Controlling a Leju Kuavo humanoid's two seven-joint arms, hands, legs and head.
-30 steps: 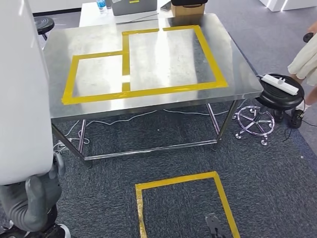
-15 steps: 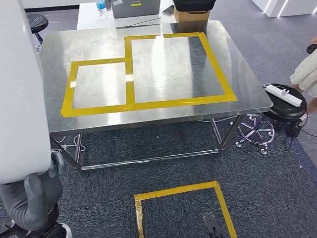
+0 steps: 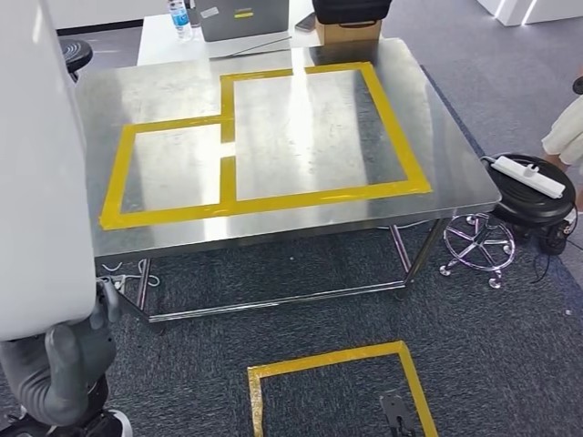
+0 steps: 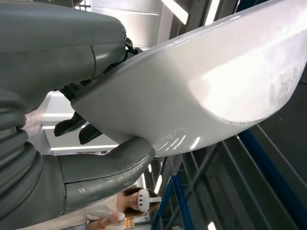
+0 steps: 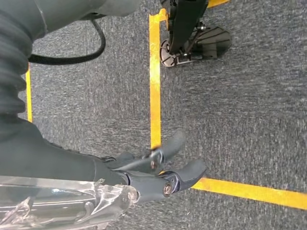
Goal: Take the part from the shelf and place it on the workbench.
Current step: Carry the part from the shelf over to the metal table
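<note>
A large white curved part (image 3: 41, 182) fills the left edge of the head view, and my left hand (image 3: 62, 369) grips its lower end. In the left wrist view my left hand (image 4: 72, 57) clamps the glossy white part (image 4: 203, 91) between thumb and fingers. Ahead stands the steel workbench (image 3: 172, 86), its top marked with yellow tape rectangles (image 3: 227, 196) and bare inside them. My right hand (image 5: 155, 167) hangs over the grey carpet, fingers apart, holding nothing.
A yellow tape square (image 3: 343, 382) marks the carpet in front of the bench. A black stool with a white power strip (image 3: 529, 177) stands at the right, with a person (image 3: 567, 132) beside it. A white table (image 3: 158, 36) behind the bench carries a laptop, a box and a bottle.
The whole view has shifted: the camera moved and turned a little, so the bench sits lower in frame. The white part stays in my left hand.
</note>
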